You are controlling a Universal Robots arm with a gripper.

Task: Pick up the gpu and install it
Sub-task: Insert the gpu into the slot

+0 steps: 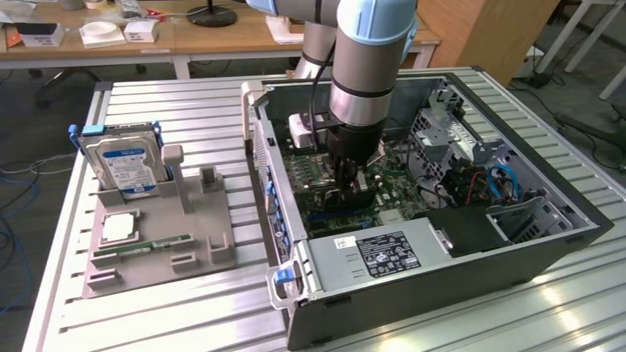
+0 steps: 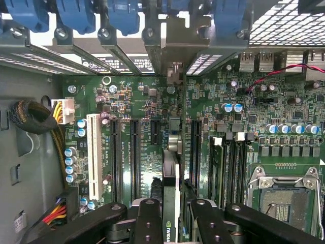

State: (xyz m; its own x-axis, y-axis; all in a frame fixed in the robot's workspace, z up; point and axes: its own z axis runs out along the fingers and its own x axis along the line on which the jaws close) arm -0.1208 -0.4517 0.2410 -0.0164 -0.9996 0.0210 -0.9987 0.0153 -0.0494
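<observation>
Right now your gripper (image 2: 171, 223) is down inside the open computer case (image 1: 547, 253), its black fingers (image 2: 147, 221) pinching the gpu (image 2: 171, 173) edge-on from both sides. The card stands upright between them, thin edge toward the wrist camera, running up toward its silvery bracket (image 2: 174, 73) at the rear slot wall. It sits among the long black expansion slots (image 2: 135, 152) of the motherboard (image 2: 152, 109); you cannot tell from these views whether its lower edge is already in a slot or only just above one.

The risk, as I judge it, is misalignment. If the card is tilted or sits slightly to one side of its slot, pressing down could jam the edge connector on the slot wall or scrape nearby capacitors (image 2: 71, 162). The bracket also has to meet the gap between the blue retaining clips (image 2: 122, 18); catching there would tip the card. A card held by narrow fingers can pivot in the grip under load.

The card is a rigid board with a dark cooler shroud, hard and smooth. The motherboard is dense with small upright parts, cylindrical capacitors and a white slot (image 2: 93, 155) beside the black ones. The case walls are dull grey sheet metal, partly perforated. In the exterior view, a grey moulded tray (image 1: 146, 253) on the ribbed aluminium table (image 1: 547, 315) holds a silver hard drive (image 1: 122, 163) with a blue label and a slim memory stick (image 1: 143, 246).
</observation>
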